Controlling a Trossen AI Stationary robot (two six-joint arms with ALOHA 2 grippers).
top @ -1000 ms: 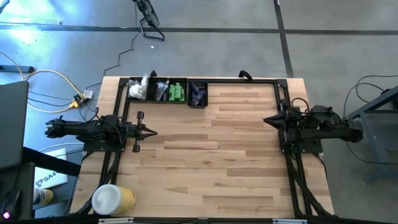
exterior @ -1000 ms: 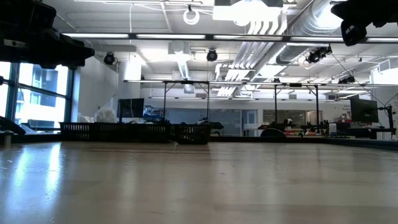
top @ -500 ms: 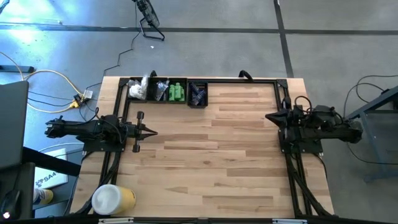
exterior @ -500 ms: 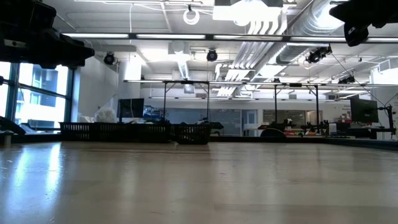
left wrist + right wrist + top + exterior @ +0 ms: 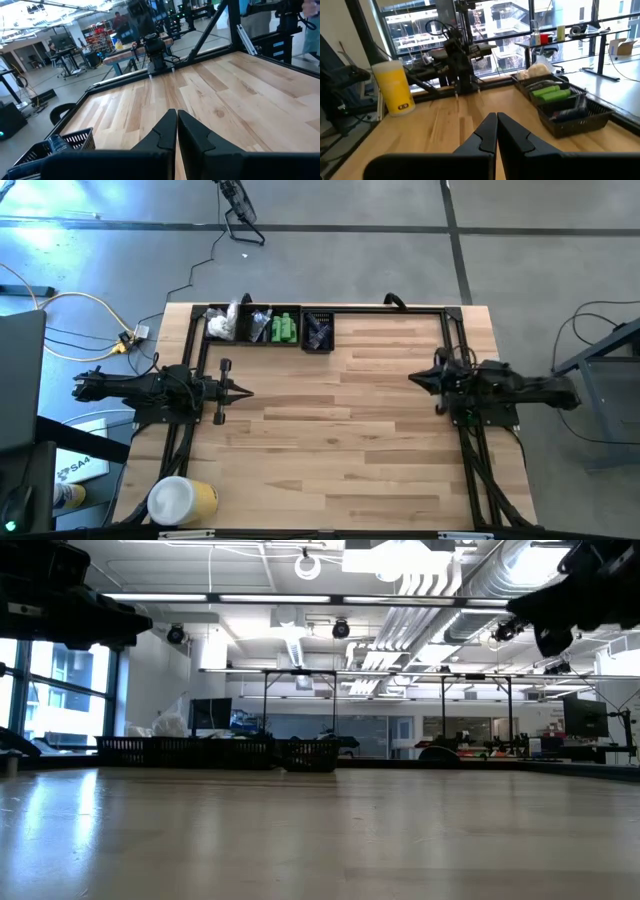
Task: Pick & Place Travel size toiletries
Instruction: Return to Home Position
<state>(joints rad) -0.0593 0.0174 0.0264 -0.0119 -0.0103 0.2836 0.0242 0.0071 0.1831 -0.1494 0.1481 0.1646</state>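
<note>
**Sorting is reading as complete; only the home step is looking open.**
The travel size toiletries are lying in the black bins [image 5: 268, 313] along the far edge of the table [image 5: 350, 440]: white packets [image 5: 222, 323], green bottles [image 5: 283, 329] and dark sachets [image 5: 318, 332]. None is showing outside the bins. The left gripper [image 5: 243, 392] and right gripper [image 5: 415, 379] are hovering at opposite table sides, well apart from the bins, each with fingers pressed together and holding nothing.

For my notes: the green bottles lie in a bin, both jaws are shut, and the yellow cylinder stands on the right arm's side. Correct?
No: the high view shows the yellow cylinder on the side of the left arm. The rest is right.
</note>
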